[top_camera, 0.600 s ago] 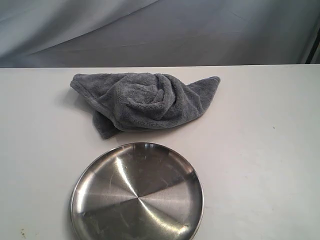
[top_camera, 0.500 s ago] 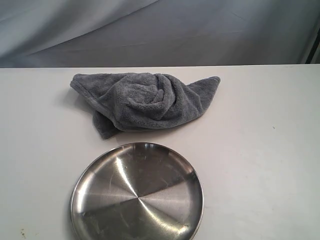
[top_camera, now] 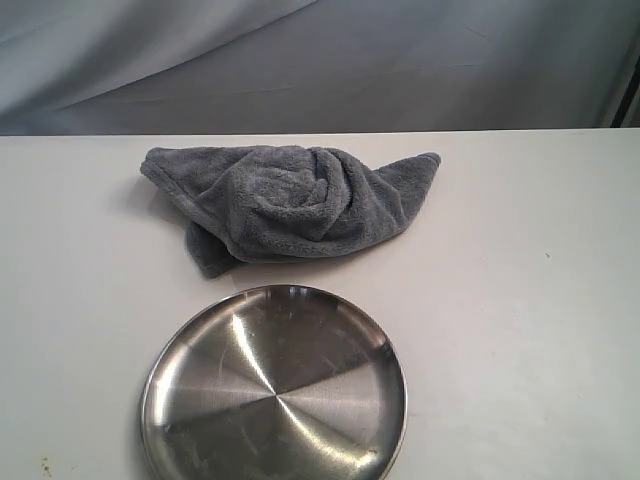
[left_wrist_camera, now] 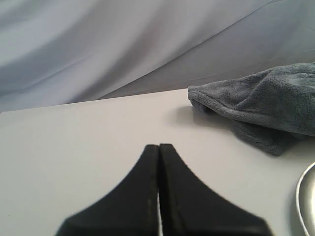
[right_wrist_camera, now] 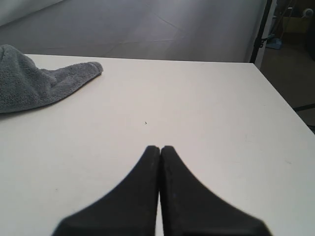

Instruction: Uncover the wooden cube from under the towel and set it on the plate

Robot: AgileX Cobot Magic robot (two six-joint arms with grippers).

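The dark-grey towel [top_camera: 290,203] lies bunched up at the back middle of the white table, also visible in the left wrist view [left_wrist_camera: 266,105] and the right wrist view [right_wrist_camera: 34,83]. The wooden cube is hidden; no part of it shows. The shiny steel plate [top_camera: 275,385] sits in front of the towel near the table's front edge; a sliver of its rim [left_wrist_camera: 301,194] shows in the left wrist view. My left gripper [left_wrist_camera: 159,146] is shut and empty, well short of the towel. My right gripper [right_wrist_camera: 160,147] is shut and empty, off to the towel's other side. Neither arm appears in the exterior view.
A grey cloth backdrop [top_camera: 320,60] hangs behind the table's far edge. The table's right edge [right_wrist_camera: 280,98] drops off to a dark floor with a black stand [right_wrist_camera: 261,29] beyond.
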